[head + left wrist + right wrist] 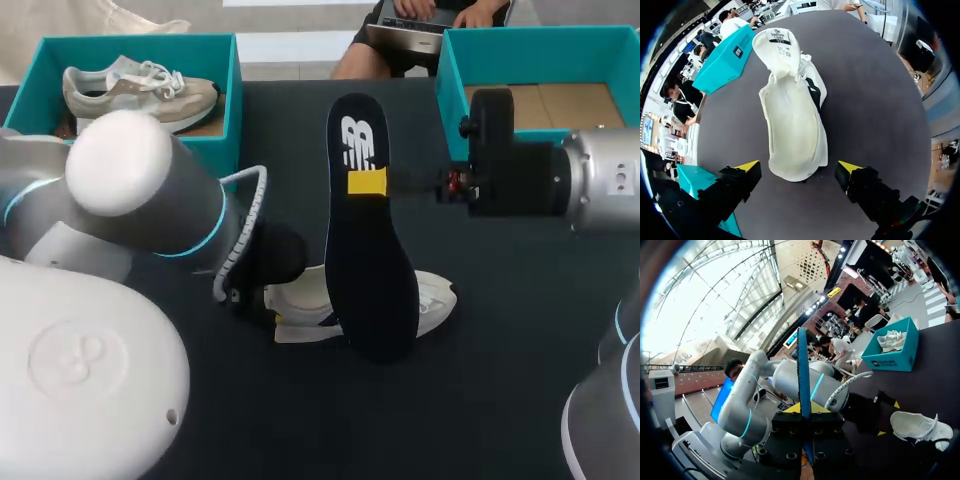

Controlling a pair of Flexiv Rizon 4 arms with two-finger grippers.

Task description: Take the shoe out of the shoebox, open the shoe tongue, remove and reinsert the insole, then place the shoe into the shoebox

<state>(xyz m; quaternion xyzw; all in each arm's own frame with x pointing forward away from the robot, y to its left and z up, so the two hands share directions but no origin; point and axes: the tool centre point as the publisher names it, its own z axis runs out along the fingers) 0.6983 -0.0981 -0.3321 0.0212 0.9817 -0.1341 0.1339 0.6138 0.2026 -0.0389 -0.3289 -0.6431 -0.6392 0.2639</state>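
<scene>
Lower centre on the tabletop (500,380), the shoe (432,298) lies out of its box, tongue open, our left gripper (799,167) released astride the heel. Our right gripper (804,409) clamps the removed insole (365,250) upright above it. We judge reinserting and boxing are left; the empty shoebox (450,90) sits upper right.

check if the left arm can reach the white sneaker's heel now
Likely yes: the left gripper is open with the heel of the white sneaker between its tips, nothing blocking. The right gripper holds the insole away from the heel.
</scene>
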